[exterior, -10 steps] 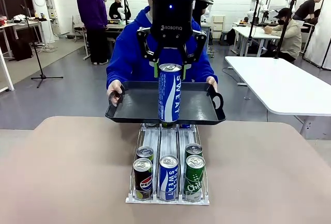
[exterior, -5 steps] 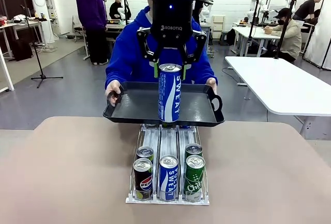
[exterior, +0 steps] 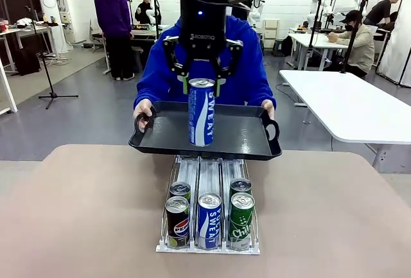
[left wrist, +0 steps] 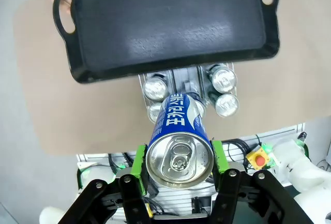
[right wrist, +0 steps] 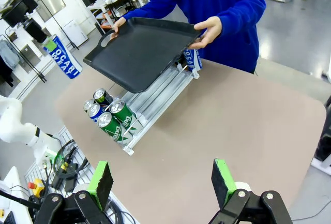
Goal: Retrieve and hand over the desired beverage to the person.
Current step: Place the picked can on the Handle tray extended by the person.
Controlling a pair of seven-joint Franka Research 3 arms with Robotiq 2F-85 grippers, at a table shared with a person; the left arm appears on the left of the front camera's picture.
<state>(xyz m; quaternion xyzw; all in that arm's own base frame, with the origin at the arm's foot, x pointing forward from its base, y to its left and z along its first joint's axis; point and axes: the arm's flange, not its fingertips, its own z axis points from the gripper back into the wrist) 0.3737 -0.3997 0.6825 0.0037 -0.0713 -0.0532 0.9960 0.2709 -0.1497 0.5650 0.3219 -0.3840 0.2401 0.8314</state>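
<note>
A tall blue Sweat can (exterior: 201, 112) hangs upright in the air, with my left gripper (exterior: 201, 85) shut on its top. In the left wrist view the can (left wrist: 180, 146) sits between the green pads (left wrist: 138, 161), on my side of the tray and above the rack. The person (exterior: 154, 66) in a blue hoodie holds a black tray (exterior: 244, 133) by both handles over the table's far edge. The right wrist view shows the held can (right wrist: 62, 61) left of the tray (right wrist: 139, 53). My right gripper (right wrist: 163, 180) is open and holds nothing.
A clear wire rack (exterior: 209, 247) on the tan table (exterior: 83, 214) holds a Pepsi can (exterior: 177, 221), a blue Sweat can (exterior: 209, 220), a green can (exterior: 241, 220) and more behind. A white table (exterior: 347, 104) stands at the right.
My left gripper has shifted left with the can. The person's tray has moved only slightly.
</note>
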